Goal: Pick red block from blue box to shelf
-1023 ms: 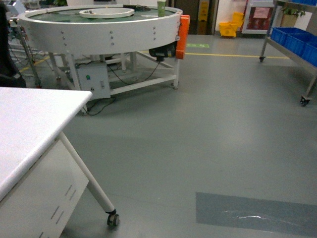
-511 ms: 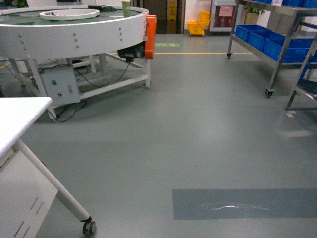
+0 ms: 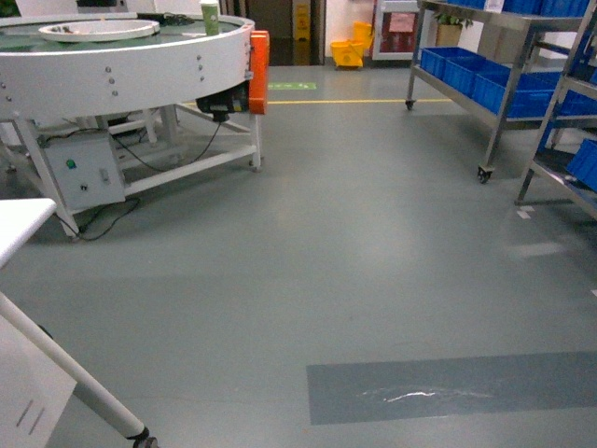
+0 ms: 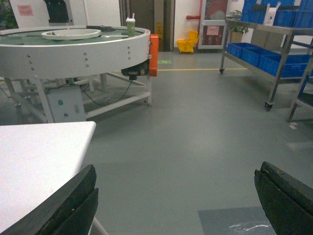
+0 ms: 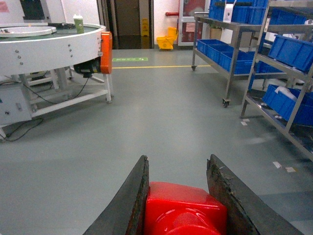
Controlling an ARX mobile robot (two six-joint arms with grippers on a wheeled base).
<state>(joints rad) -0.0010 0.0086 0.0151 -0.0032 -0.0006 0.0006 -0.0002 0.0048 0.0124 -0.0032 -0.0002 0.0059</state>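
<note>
The red block point(image 5: 183, 208), glossy with a round stud, sits clamped between the two dark fingers of my right gripper point(image 5: 178, 160), held above grey floor. My left gripper point(image 4: 177, 171) is open wide with only floor between its fingers point(image 4: 73, 200). The shelf point(image 3: 507, 93), a steel rack carrying dark blue crates, stands at the far right of the head view. Both wrist views also catch the shelf point(image 5: 231, 63), far ahead on the right point(image 4: 278, 68). The blue box is out of view. Neither gripper shows in the head view.
A round white conveyor table point(image 3: 121, 65) with an orange end guard fills the upper left. A white table corner point(image 3: 19, 229) and its slanted leg sit at lower left. A second rack with blue crates point(image 5: 288, 51) stands nearer on the right. A darker patch point(image 3: 448, 387) marks the floor.
The head view has swung to the right. The round conveyor and white table have slid left, and the steel racks have come further into view.
</note>
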